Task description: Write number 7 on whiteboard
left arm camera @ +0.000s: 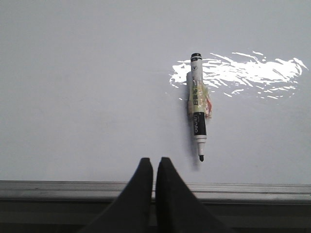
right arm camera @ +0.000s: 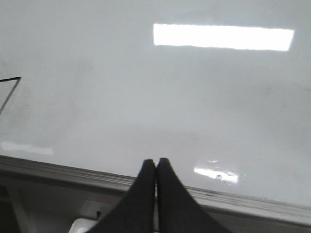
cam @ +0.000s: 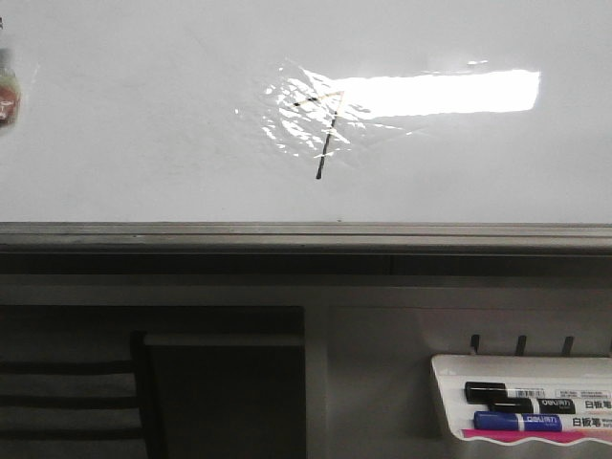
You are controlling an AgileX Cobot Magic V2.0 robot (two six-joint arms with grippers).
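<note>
- The number 7 stood drawn in thin black strokes on the whiteboard, partly under the bright glare.
- A marker lay on the whiteboard, cap off, tip toward the grey rail; it looked light, stiff and slick, best pinched mid-barrel at the taped section.
- The left gripper had its fingers pressed together, holding nothing.
- The right gripper likewise showed fingers together and empty.
- Wide bare board lay around both; only the rail and the marker tray below limited movement.
</note>
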